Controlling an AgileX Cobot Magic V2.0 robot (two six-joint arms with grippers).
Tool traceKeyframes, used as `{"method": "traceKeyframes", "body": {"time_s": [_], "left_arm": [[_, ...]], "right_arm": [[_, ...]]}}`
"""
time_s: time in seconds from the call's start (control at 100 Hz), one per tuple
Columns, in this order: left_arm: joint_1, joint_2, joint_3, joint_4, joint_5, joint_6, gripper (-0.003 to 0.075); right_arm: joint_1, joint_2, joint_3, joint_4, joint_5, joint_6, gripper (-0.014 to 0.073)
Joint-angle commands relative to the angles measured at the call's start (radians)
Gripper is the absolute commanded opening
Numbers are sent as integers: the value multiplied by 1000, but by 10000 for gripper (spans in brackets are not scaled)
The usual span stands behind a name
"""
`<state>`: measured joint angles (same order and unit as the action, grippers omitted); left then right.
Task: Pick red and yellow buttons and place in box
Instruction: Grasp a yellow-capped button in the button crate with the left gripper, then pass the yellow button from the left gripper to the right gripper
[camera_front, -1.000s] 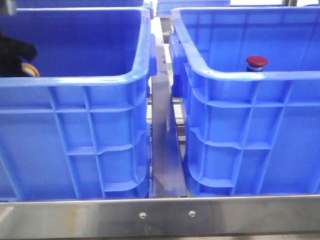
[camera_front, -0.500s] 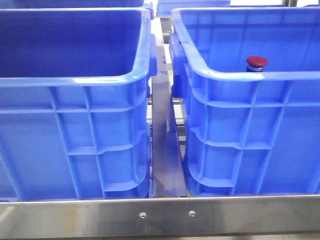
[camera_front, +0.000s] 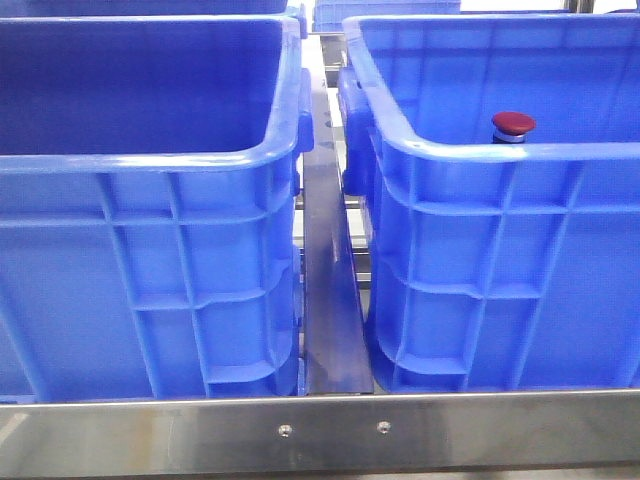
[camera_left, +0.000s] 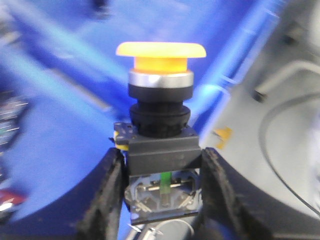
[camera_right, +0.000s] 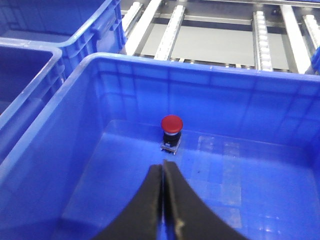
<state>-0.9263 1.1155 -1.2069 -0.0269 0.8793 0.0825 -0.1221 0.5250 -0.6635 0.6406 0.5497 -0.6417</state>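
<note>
You're looking at a factory line: blue crates (camera_front: 150, 250) on a steel frame (camera_front: 320, 430), roller conveyor rails (camera_right: 170, 30) behind.

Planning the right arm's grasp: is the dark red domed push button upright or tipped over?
Upright: the dark red domed push button stands on its base on the floor of the blue plastic crate, cap on top.

A shiny metal rail (camera_front: 320, 432) with two small screws (camera_front: 285, 431) runs along the front, and a metal strip (camera_front: 328, 290) goes back from it between the big bins.
</note>
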Motion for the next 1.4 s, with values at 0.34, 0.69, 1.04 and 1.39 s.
{"method": "traceKeyframes", "body": {"time_s": [0.34, 0.69, 1.04, 1.39], "left_arm": [[-61, -10, -27, -12, -71, -2, -19], [-61, -10, -27, -12, -71, -2, -19], [-61, -10, -27, -12, -75, -2, -19], [-61, -10, -27, -12, -77, -2, -19]], "right_arm": [[-5, 7, -27, 437, 164, 0, 596], [0, 221, -28, 819, 535, 0, 596], [114, 354, -70, 859, 545, -29, 596], [313, 468, -167, 857, 468, -39, 596]]}}
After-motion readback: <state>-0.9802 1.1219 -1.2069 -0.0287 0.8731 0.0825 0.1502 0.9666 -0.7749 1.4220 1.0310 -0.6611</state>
